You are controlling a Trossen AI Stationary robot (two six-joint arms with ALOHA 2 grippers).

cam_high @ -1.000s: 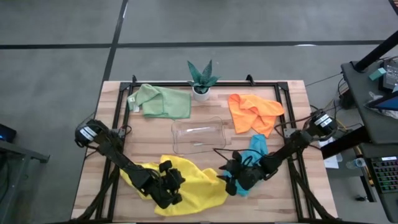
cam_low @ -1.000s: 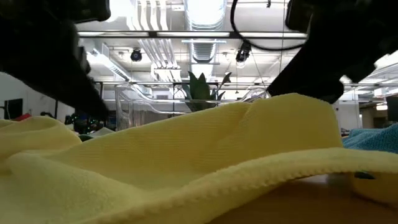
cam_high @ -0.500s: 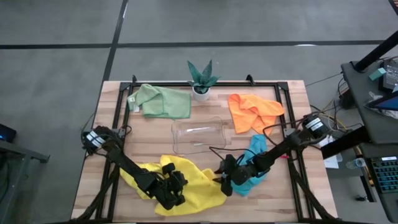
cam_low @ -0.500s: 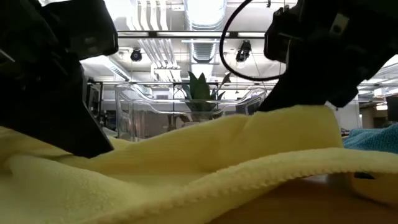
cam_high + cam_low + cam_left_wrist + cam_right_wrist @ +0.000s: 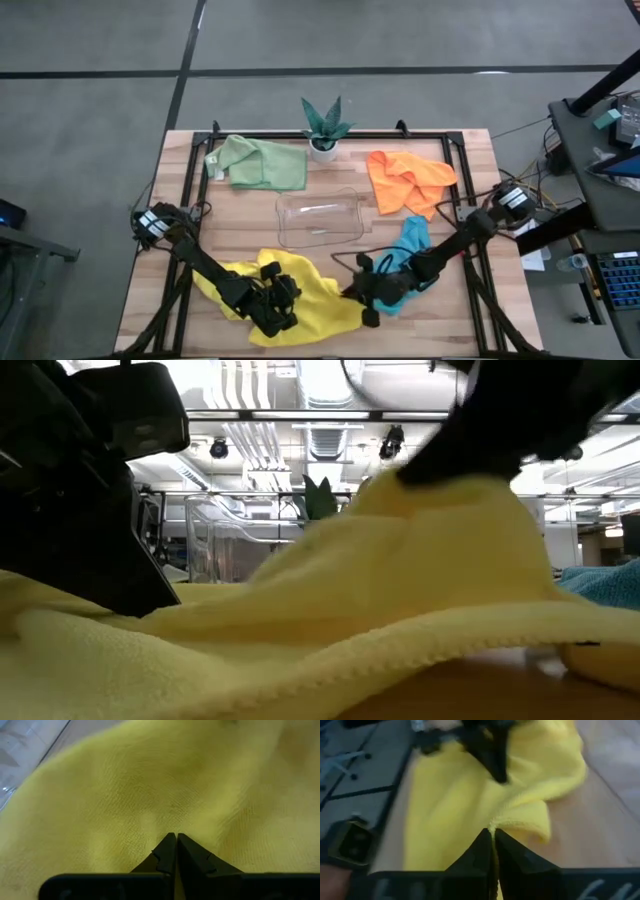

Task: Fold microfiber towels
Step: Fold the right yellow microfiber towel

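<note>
From above, the whole tabletop is laid out: a pale green towel at the far left, an orange towel at the far right, a potted plant between them at the far edge, and a clear plastic tray in the middle. The yellow towel lies rumpled at the near edge, with a teal-blue towel just to its right, partly under the right arm.

The low view shows what the overhead one cannot: the yellow towel's right side is lifted into a peak under the right arm.

The right gripper has its fingers pressed together on the hemmed edge of the yellow towel, as its wrist view shows; that view also takes in the left arm farther off, over the same cloth.

The left gripper sits on the yellow towel's near-left part, fingers closed tip to tip against the fabric; whether cloth is pinched between them cannot be told.
</note>
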